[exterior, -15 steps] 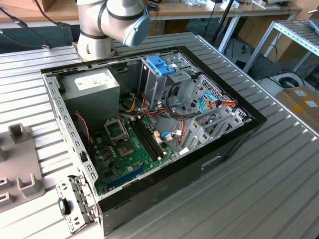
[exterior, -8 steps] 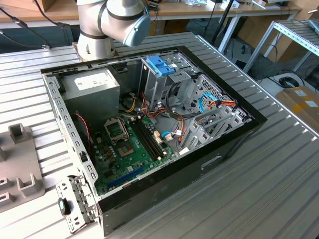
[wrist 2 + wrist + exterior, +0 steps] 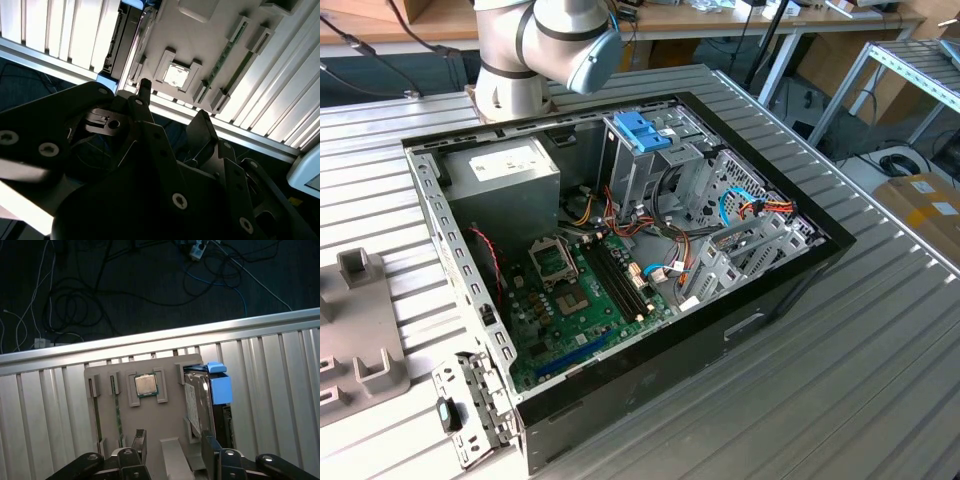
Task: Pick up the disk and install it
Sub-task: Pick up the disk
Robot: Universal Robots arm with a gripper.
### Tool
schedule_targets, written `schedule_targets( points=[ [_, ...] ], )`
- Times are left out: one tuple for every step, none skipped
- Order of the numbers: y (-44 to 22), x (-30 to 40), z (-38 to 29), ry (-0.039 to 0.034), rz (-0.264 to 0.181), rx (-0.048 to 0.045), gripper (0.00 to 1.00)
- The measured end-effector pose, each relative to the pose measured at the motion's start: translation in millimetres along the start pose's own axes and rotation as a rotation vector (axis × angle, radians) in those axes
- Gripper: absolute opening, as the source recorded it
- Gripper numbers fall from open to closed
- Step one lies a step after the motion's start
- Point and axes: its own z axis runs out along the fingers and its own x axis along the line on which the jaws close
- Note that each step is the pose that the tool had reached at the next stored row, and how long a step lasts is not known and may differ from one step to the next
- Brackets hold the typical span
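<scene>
First wrist view looks down on a grey fixture tray lying on the slatted metal worktop. The disk sits along one side of that tray, just beside the processor chip. The disk stands on its long edge, perhaps leaning a little. Its white-labelled face is turned toward the chip and its light-blue carrier rail is on the outer side. Its long axis runs parallel to the thin memory stick held in the same tray, from the worktop's edge rail toward the claw. The blue tab end points at the edge rail, beyond which lies the dark floor with its cables. The claw is half open, its two black fingers set apart over the near end of the tray with nothing pinched between them. One finger is lined up close to the disk's near end. In the second wrist view the claw shows the same half-open gap, and the disk appears as a dark slab along the tray's side. In the exterior view the arm rises behind an open computer case, and part of the fixture tray lies on the worktop at the exterior view's left.
</scene>
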Motion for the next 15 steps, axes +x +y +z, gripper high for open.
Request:
schedule_targets(
  points=[
    [0.0, 0.0, 0.2, 0.0, 0.0, 0.0, 0.56],
    [0.0, 0.0, 0.5, 0.0, 0.0, 0.0, 0.56],
    [0.0, 0.0, 0.7, 0.0, 0.0, 0.0, 0.56],
    [0.0, 0.0, 1.2, 0.0, 0.0, 0.0, 0.56],
    [-0.1, 0.0, 1.8, 0.0, 0.0, 0.0, 0.56],
    [-0.1, 0.0, 2.0, 0.0, 0.0, 0.0, 0.56],
    [-0.1, 0.1, 2.1, 0.0, 0.0, 0.0, 0.56],
    [-0.1, 0.1, 2.3, 0.0, 0.0, 0.0, 0.56],
    [-0.1, 0.1, 2.5, 0.0, 0.0, 0.0, 0.56],
    [-0.1, 0.1, 2.7, 0.0, 0.0, 0.0, 0.56],
    [-0.1, 0.1, 2.8, 0.0, 0.0, 0.0, 0.56],
    [-0.1, 0.1, 3.0, 0.0, 0.0, 0.0, 0.56],
    [-0.1, 0.1, 3.3, 0.0, 0.0, 0.0001, 0.56],
    [-0.1, 0.1, 3.5, 0.0, 0.0, 0.0, 0.56],
    [-0.2, 0.1, 3.6, 0.0, 0.0, 0.0, 0.56]
  ],
)
